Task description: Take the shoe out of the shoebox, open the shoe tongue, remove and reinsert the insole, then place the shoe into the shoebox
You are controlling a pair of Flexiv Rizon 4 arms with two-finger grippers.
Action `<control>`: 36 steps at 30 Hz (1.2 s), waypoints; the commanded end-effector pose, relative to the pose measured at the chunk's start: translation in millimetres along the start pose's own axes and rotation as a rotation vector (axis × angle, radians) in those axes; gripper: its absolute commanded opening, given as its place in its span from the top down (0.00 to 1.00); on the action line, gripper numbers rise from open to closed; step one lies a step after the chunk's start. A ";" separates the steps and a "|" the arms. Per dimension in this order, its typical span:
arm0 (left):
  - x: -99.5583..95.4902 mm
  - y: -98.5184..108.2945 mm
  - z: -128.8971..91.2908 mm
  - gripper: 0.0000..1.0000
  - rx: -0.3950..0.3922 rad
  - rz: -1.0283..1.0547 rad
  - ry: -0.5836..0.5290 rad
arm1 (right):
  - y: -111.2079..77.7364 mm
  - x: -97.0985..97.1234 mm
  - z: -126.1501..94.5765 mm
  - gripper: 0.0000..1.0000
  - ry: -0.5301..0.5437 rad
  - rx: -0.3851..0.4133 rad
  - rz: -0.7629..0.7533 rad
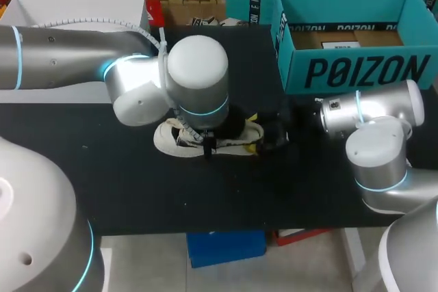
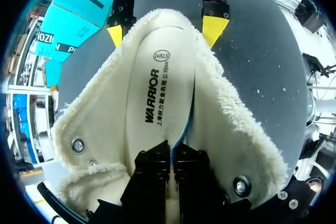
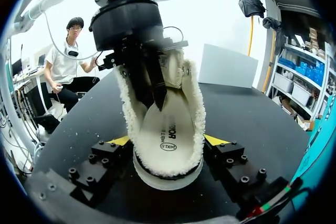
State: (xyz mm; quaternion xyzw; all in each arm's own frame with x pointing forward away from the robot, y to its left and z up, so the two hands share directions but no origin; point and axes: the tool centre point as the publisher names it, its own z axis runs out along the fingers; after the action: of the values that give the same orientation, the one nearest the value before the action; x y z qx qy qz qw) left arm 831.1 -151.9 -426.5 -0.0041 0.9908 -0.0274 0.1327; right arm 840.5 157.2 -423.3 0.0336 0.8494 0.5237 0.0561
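A cream fleece-lined shoe [image 1: 179,138] lies on the black table [image 1: 137,182] with its tongue spread wide. Its white insole [image 2: 157,93] is tilted inside, one long edge raised and showing blue beneath. My left gripper [image 2: 171,153] reaches down into the shoe [image 3: 168,145] and is shut on that raised edge. My right gripper [image 3: 167,142] straddles the shoe's rounded end, its yellow fingertips [image 2: 214,27] pressed against the fleece on both sides. The open teal shoebox [image 1: 356,66] stands at the back right, with nothing of the shoe in it.
A white box [image 1: 75,11] sits at the back left of the table. My left arm's big wrist [image 1: 198,73] hangs over the shoe in the head view. Bare black table lies in front of the shoe.
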 end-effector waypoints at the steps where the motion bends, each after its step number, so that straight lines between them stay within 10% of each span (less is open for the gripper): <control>1: -6.9 -7.5 35.0 1.00 0.070 0.023 0.066 | 0.5 -0.9 4.3 1.00 0.000 0.001 0.000; 36: -12.9 -8.3 -16.8 1.00 0.105 0.023 0.064 | 0.5 -0.9 4.3 1.00 0.000 0.001 0.000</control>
State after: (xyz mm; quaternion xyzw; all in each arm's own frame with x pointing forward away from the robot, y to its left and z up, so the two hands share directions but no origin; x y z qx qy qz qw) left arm 838.9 -156.6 -409.7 0.0142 0.9922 -0.0731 0.1000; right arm 841.0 154.0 -422.5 0.0333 0.8492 0.5241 0.0559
